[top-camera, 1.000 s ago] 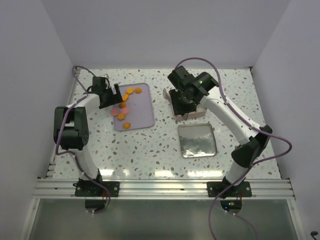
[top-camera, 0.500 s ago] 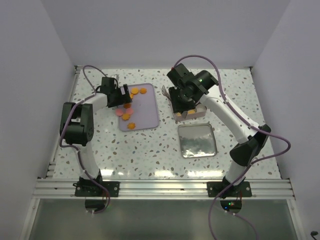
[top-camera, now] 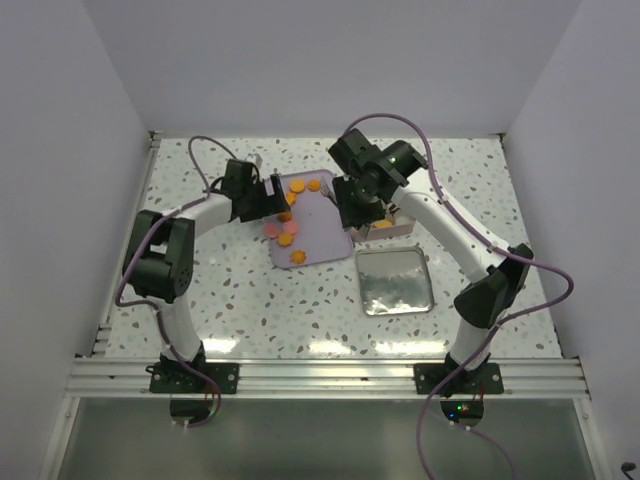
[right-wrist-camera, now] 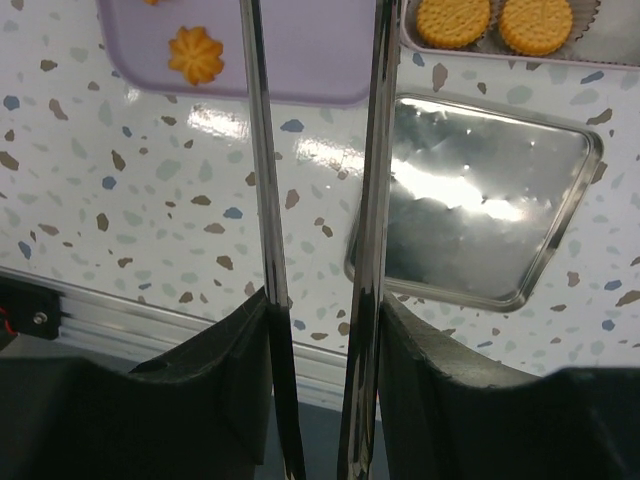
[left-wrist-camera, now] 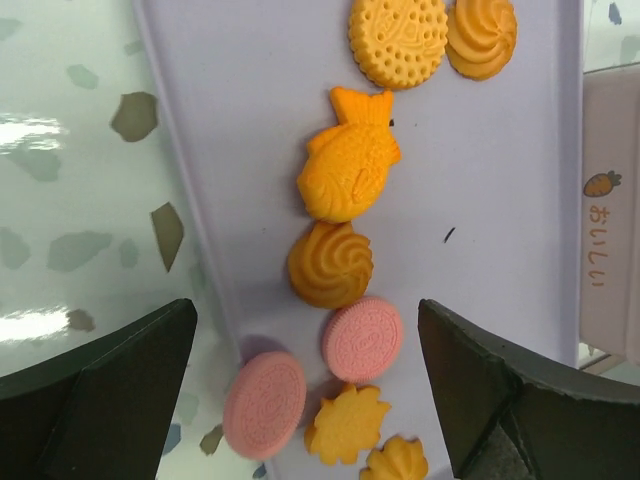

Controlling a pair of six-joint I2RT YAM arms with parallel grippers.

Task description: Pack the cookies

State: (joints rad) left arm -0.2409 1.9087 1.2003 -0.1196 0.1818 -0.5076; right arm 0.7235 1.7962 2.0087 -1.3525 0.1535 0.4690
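Top view, cookies: the cookies [top-camera: 287,225] lie loose on the lilac tray [top-camera: 325,212] mid-table, mostly orange with a couple of pink ones.
Top view, left side: the left gripper [top-camera: 266,196] is at the tray's left edge, right by the pile.
Top view, right side: the right gripper [top-camera: 356,204] hangs over the tray's right edge, next to the pink box [top-camera: 398,227]. The metal tin [top-camera: 393,280] lies just beside the tray's near corner.
Left wrist, tool state: the jaws are spread wide and hold nothing, with the tray edge and a row of cookies in the gap.
Left wrist, handling: the fish cookie [left-wrist-camera: 347,168], the swirls and the pink rounds look light, stiff and thin, and probably slidey on that smooth tray. I'd pinch one across its rim. Several touch each other, so the neighbours will get bumped.
Right wrist, tool state: the fingers are clamped on metal tongs [right-wrist-camera: 262,180], whose blades are narrow and parallel with nothing between them.
Right wrist, surroundings: there's one flower cookie [right-wrist-camera: 195,55] on the tray, and two round ones [right-wrist-camera: 453,18] already in the box. The tin is close below, so it's tight for the long blades.
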